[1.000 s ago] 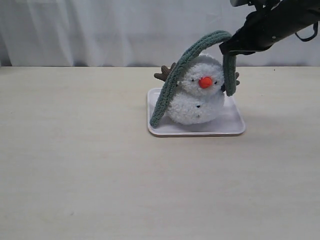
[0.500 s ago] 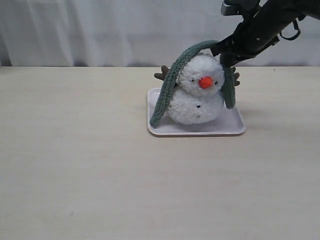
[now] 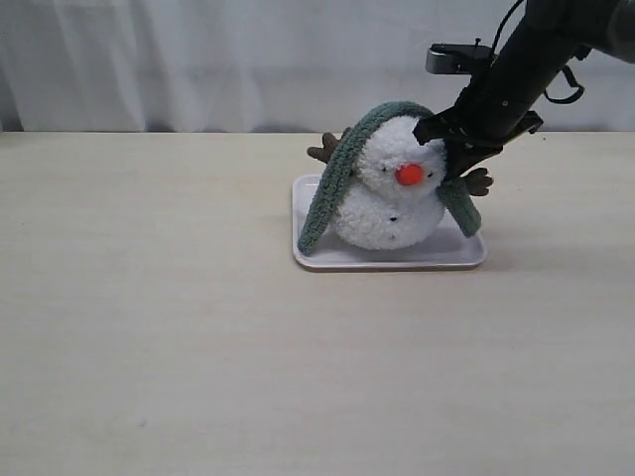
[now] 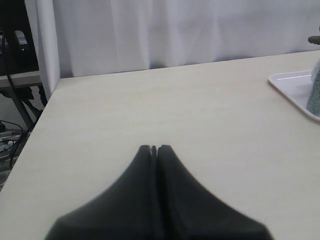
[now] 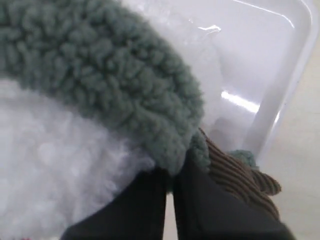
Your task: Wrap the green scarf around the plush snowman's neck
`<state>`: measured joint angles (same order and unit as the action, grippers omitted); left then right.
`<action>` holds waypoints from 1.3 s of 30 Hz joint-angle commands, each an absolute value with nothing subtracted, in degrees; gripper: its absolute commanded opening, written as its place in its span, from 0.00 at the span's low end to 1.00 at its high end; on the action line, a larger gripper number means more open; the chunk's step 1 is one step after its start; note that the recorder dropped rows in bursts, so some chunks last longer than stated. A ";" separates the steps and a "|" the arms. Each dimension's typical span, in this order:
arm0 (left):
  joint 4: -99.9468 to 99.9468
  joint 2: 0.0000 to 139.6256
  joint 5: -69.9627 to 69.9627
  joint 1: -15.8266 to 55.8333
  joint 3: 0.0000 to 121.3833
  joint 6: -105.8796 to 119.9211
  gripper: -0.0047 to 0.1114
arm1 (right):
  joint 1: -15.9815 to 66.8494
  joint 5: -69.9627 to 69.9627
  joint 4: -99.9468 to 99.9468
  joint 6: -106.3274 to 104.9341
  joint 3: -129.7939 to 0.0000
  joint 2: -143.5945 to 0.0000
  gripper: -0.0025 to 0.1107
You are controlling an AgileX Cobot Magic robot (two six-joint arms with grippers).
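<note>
The plush snowman (image 3: 389, 193) sits on a white tray (image 3: 466, 253) with its orange nose facing the exterior camera. The green scarf (image 3: 332, 193) is draped over the top of its head, one end hanging down to the tray on the left, the other end (image 3: 461, 208) down the right side. My right gripper (image 3: 448, 149) is beside the snowman's head on the right, shut on the scarf (image 5: 120, 85); a brown twig arm (image 5: 235, 175) lies against it. My left gripper (image 4: 154, 148) is shut and holds nothing, over bare table away from the tray.
A white curtain (image 3: 198, 59) hangs behind the table. The tray's rim (image 4: 295, 95) and a bit of scarf show at the edge of the left wrist view. The table's left edge (image 4: 30, 145) drops off to cables and a stand.
My right gripper has come down from above the snowman's head to its right side, pulling the scarf down snug over the head. The right scarf end now hangs lower.
</note>
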<state>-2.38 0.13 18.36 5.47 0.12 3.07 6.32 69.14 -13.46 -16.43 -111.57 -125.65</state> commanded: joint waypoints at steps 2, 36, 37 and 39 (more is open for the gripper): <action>-2.29 0.00 17.66 5.41 0.00 2.91 0.04 | 6.14 69.96 -17.78 -18.39 -111.11 -125.20 0.06; -2.29 0.00 17.66 5.41 0.00 2.91 0.04 | 5.86 61.10 -21.33 -33.18 -95.79 -108.53 0.42; -2.29 0.00 17.66 5.41 0.00 2.91 0.04 | 5.98 58.18 -22.59 -34.32 -94.23 -107.46 0.42; -2.29 0.00 17.66 5.41 0.00 2.91 0.04 | 6.10 51.46 -25.83 -35.77 -91.73 -105.21 0.42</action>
<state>-2.38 0.13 18.36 5.47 0.12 3.07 6.18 60.10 -21.20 -32.31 -94.83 -108.39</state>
